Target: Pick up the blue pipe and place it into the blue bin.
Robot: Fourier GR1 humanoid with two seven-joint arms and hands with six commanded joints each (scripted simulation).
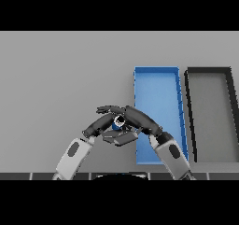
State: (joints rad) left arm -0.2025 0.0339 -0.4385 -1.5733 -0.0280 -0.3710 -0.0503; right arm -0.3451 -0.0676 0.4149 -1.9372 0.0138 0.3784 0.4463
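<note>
Gripping blue pipe [118, 123]: left hand [135, 118].

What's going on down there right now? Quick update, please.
Left hand curled round blue pipe, just left of blue bin. Right hand close alongside, fingers open. Pipe not yet in bin. Black bin beyond, nothing blocking.
</note>
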